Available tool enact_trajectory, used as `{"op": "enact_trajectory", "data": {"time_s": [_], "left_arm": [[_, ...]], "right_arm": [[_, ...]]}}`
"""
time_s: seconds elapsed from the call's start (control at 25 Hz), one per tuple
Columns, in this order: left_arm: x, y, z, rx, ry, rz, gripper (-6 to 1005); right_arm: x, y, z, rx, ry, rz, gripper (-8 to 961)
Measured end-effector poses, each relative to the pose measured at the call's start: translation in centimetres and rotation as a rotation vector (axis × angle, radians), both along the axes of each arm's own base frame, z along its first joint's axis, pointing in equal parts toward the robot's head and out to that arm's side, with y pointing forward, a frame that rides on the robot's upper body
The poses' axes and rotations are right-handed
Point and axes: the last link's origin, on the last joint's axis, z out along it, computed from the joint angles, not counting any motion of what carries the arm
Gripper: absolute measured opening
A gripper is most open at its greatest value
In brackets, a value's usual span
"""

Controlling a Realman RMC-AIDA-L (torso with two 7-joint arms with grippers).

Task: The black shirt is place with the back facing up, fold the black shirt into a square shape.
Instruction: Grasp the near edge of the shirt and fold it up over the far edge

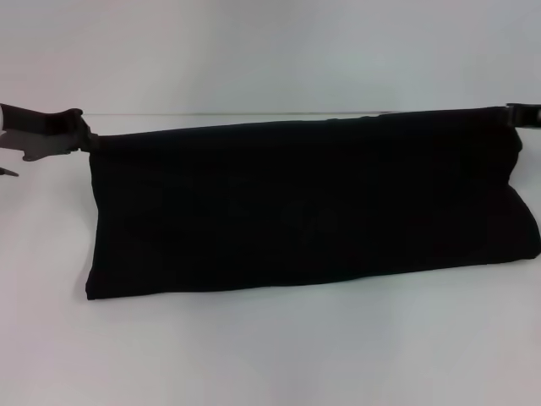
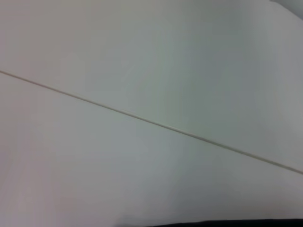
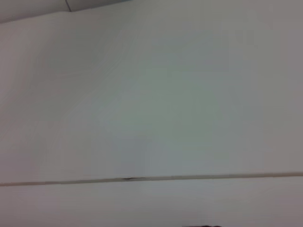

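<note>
Black shirt (image 1: 304, 207) stretched taut, left gripper (image 1: 84, 139) and right gripper (image 1: 513, 116) clamping its top corners

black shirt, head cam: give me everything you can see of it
The black shirt is plain, soft, matte fabric with no lettering showing. It is stretched into a wide band, the top edge pulled taut between the left gripper and the right gripper, each pinching an upper corner. The lower part drapes forward onto the white table, its bottom edge lying nearly straight. Sleeves and collar cannot be made out.
</note>
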Motion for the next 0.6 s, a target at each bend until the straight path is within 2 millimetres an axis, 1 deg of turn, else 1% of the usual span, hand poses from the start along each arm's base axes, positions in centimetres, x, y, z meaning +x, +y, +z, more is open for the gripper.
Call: {"op": "enact_trajectory", "data": {"time_s": [0.12, 0.28, 0.6], "left_arm": [[-0.1, 0.1, -0.1, 0.011, 0.005, 0.002, -1], [-0.2, 0.2, -0.3, 0.022, 0.008, -0.001, -1], [0.0, 0.4, -1.8, 0.050, 0.012, -0.007, -2]], "right_arm": [[-0.5, 0.4, -0.8, 0.008, -0.032, 0.013, 73], [-0.7, 0.8, -1.0, 0.039, -0.053, 0.021, 79], [-0.8, 1.0, -1.6, 0.079, -0.059, 0.016, 91]]}}
